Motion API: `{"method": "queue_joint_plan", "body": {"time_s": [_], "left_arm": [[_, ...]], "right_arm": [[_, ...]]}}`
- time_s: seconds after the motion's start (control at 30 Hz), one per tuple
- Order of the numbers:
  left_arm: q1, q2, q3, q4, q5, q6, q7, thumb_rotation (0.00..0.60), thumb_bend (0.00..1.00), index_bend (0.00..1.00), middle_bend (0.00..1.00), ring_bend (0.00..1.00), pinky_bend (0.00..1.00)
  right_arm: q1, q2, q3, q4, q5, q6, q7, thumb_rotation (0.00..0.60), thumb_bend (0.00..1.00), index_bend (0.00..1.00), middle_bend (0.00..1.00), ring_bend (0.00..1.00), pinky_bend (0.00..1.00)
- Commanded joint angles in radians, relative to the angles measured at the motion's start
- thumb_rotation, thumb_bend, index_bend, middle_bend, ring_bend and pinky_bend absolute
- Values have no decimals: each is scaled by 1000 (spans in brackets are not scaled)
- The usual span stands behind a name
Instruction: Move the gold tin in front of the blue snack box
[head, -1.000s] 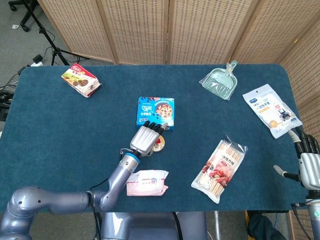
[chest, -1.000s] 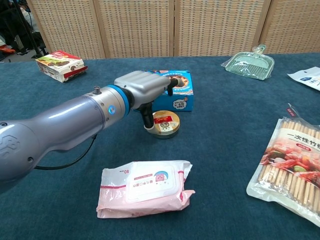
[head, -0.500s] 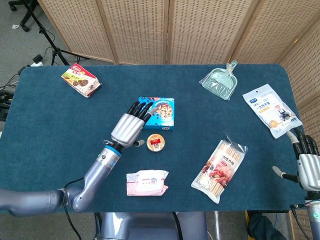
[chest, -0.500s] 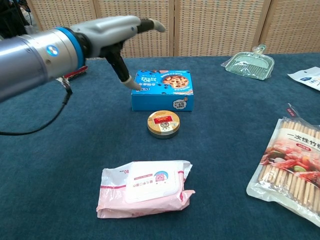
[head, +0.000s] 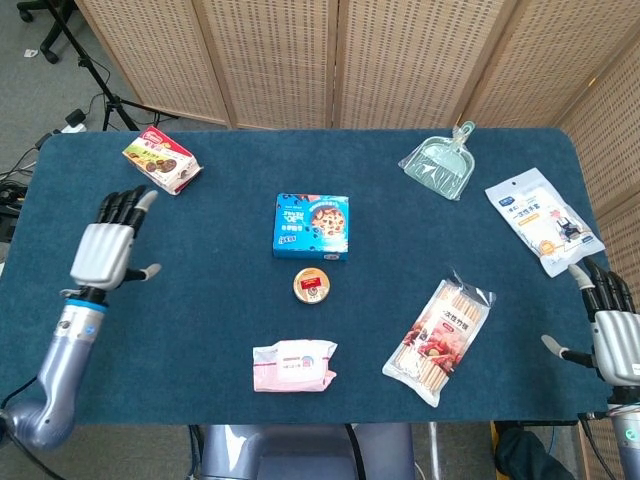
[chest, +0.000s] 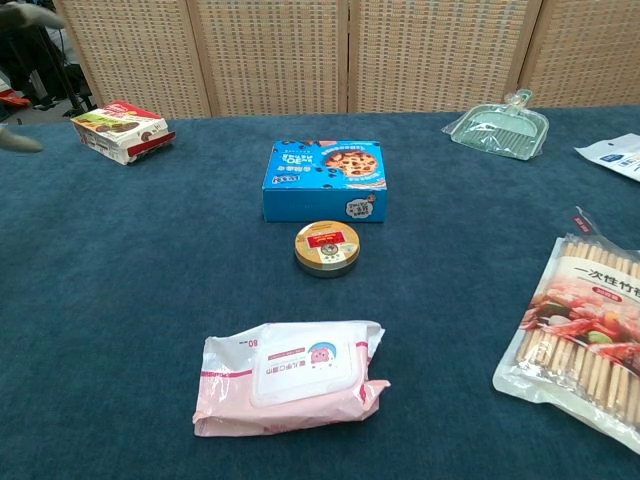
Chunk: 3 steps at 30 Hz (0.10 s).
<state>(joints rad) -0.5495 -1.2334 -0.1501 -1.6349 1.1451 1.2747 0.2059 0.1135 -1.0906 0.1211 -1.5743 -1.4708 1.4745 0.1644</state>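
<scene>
Both hands hold nothing. On the near-left side of the table, the left hand (head: 102, 250) is raised with its fingers extended and slightly apart, well away from every object; in the chest view only a sliver of a fingertip shows at the left edge. Off the table's right edge, the right hand (head: 615, 325) is held up with its fingers loosely spread and empty.

Resting flat on the blue tablecloth (head: 180, 300), the gold tin (head: 312, 286) sits just beside the near edge of the blue snack box (head: 311, 226), with a narrow gap between them in the chest view, tin (chest: 328, 247) and box (chest: 326, 179) roughly centred on each other. By the look of it the placement is done: the tin stands in front of the box, upright, with no hand on it. What is left, if anything, is only for the left arm to settle away.

Around them lie a pink wet-wipes pack (head: 293, 364) nearer the robot, a bag of bamboo skewers (head: 440, 336) to the right, a green dustpan (head: 438, 164) at the far right, a white resealable pouch (head: 542, 220) by the right edge, and a red-and-white biscuit box (head: 161, 163) at the far left. None crowds the tin.
</scene>
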Motion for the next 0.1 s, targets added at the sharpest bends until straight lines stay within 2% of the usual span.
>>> {"method": "queue_joint_plan", "body": {"time_s": [0.03, 0.1], "left_arm": [[194, -34, 99, 247, 105, 153, -259, 600, 0, 0, 0, 0, 0], [240, -73, 101, 327, 116, 190, -349, 600, 0, 0, 0, 0, 0]], "right_arm": [[0, 0, -1, -1, -4, 2, 0, 600, 0, 0, 0, 0, 0], [0, 1, -1, -1, -4, 2, -2, 600, 0, 0, 0, 0, 0]]}}
